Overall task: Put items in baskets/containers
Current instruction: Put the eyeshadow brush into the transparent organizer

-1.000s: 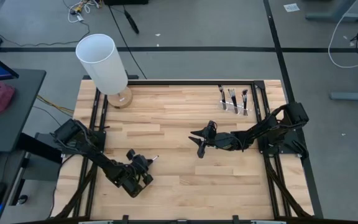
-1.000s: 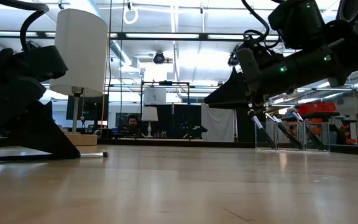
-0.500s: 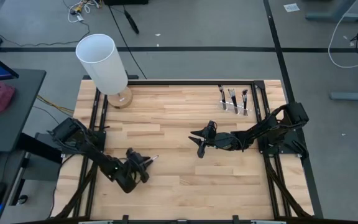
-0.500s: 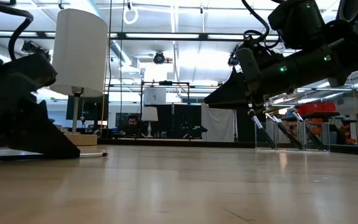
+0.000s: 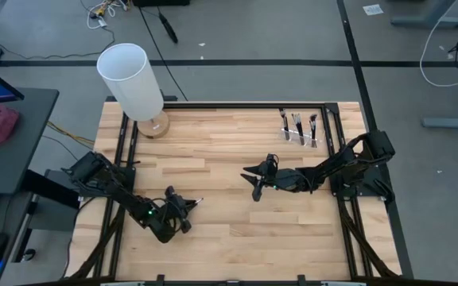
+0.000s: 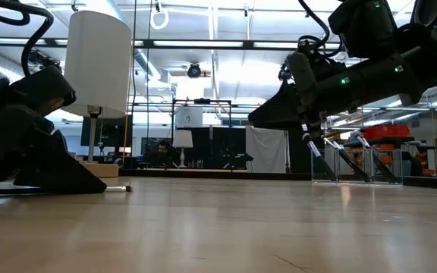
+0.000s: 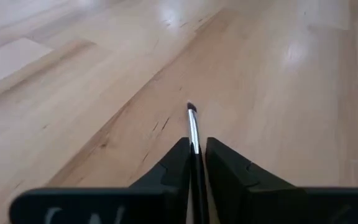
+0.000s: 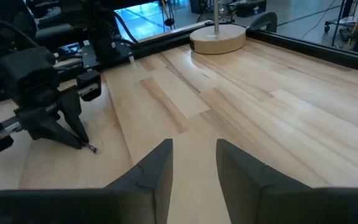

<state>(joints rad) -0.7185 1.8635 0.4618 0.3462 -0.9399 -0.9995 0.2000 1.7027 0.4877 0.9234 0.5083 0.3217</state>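
Note:
A thin dark makeup brush [image 7: 193, 127] with a small dark bristle tip lies on the wooden table at the near left; it also shows in the high view [image 5: 197, 202]. My left gripper [image 7: 194, 144] is low over the table [image 5: 186, 206] and shut on this brush. My right gripper [image 5: 253, 183] hangs open and empty above the table's middle. The clear holder [image 5: 299, 135] stands at the far right with several brushes upright in it. My left gripper pinches the brush's slim handle [image 7: 195, 149] between its two fingers. The fingers come low and slanting from the table's near left and lie along the brush. The bristle end [image 7: 191, 108] sticks out ahead of the fingertips and rests on the table [image 6: 125, 188].
A big white cylinder [image 5: 130, 75] on a round wooden base stands at the far left corner. Black rails [image 5: 324, 105] run along the table's far and side edges. Bare wood lies between the two grippers [image 5: 221, 199]. A person sits far off in the room [image 6: 161, 149].
My left arm's wrist has swung a little toward the table's far edge and settled lower, while its fingertips stay at the brush. The brush's tip stays at the same spot on the table.

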